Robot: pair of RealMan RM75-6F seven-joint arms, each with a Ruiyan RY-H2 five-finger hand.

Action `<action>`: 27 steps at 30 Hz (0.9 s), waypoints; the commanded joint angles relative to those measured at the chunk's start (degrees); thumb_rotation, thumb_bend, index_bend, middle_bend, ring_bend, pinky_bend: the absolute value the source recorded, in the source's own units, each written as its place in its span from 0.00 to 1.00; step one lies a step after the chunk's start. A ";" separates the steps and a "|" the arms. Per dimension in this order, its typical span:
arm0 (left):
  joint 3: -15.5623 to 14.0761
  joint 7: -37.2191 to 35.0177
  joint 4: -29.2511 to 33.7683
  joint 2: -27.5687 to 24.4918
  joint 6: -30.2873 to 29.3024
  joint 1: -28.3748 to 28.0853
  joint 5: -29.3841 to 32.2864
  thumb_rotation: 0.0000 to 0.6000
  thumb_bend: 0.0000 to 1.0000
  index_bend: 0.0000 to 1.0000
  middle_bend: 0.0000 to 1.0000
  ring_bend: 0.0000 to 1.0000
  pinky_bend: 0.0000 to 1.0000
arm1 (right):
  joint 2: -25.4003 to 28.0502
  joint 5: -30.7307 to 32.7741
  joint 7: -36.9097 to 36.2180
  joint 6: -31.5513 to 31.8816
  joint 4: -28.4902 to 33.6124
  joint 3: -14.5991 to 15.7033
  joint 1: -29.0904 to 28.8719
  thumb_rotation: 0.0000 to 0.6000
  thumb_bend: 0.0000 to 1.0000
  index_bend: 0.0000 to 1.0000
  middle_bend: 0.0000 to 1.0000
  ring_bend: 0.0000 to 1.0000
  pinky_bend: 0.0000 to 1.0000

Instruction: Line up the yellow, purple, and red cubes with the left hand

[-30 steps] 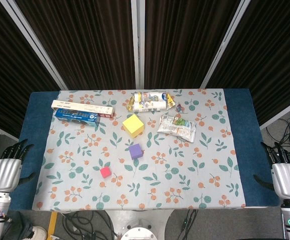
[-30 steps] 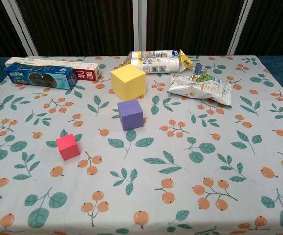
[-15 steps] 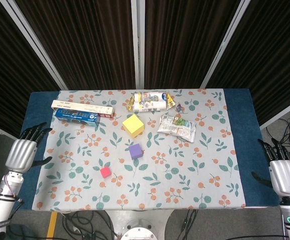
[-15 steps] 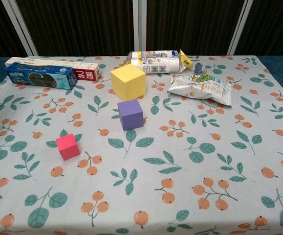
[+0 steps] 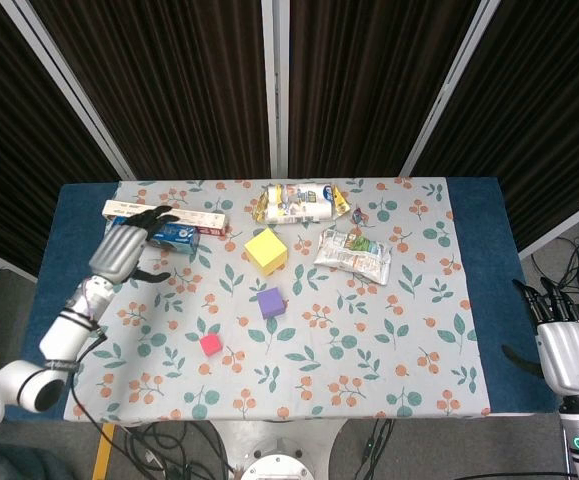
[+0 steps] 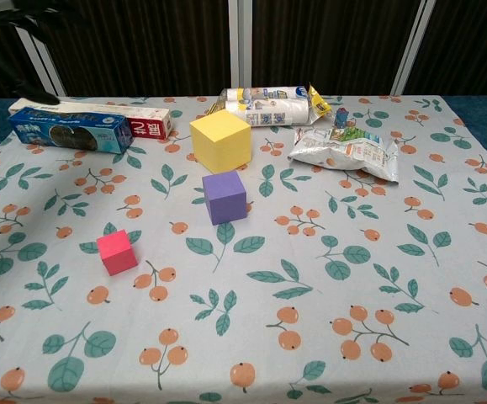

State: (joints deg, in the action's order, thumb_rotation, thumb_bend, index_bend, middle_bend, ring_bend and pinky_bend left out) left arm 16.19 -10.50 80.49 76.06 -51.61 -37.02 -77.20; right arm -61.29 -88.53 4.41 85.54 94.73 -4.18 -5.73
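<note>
Cubes of three sizes sat on the floral tablecloth [image 5: 369,340]: the large yellow cube [image 5: 266,250] farthest back, the mid-sized purple cube [image 5: 270,302] just in front of it, and the small red cube [image 5: 210,344] nearer and to the left, all apart from one another. Their faces looked matte and smooth, with crisp edges. The left hand [image 5: 124,247] hung over the cloth's left part, its dark fingers spread and holding nothing, above the near end of a long blue carton [image 6: 71,130]. A white-and-red box [image 6: 134,119] lay just behind that carton. A crinkled foil snack bag [image 6: 344,150] and a glossy plastic-wrapped pack [image 6: 268,105] lay at the back. The right hand [image 5: 569,355] stayed off the table's right edge, fingers apart and empty.
</note>
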 commanded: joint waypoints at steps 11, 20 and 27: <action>4.77 7.57 -9.98 12.35 11.68 -14.91 15.47 1.00 0.01 0.24 0.20 0.15 0.22 | 0.47 0.28 1.56 -1.50 1.33 -0.19 -1.05 1.00 0.05 0.08 0.18 0.02 0.14; 3.98 14.23 -15.05 19.31 14.31 -20.71 23.68 1.00 0.00 0.24 0.20 0.15 0.22 | 0.65 1.07 2.16 -2.76 1.76 -0.39 -1.79 1.00 0.06 0.08 0.18 0.02 0.14; 2.81 19.60 -18.76 23.71 14.19 -23.99 28.56 1.00 0.00 0.23 0.20 0.15 0.22 | 0.58 1.61 2.21 -3.41 1.72 -0.44 -2.14 1.00 0.06 0.08 0.18 0.02 0.14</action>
State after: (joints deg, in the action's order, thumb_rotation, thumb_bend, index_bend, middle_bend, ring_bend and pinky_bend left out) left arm 19.40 8.02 62.72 98.67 -37.28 -60.13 -49.69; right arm -60.70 -86.95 6.63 82.15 96.45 -4.60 -7.84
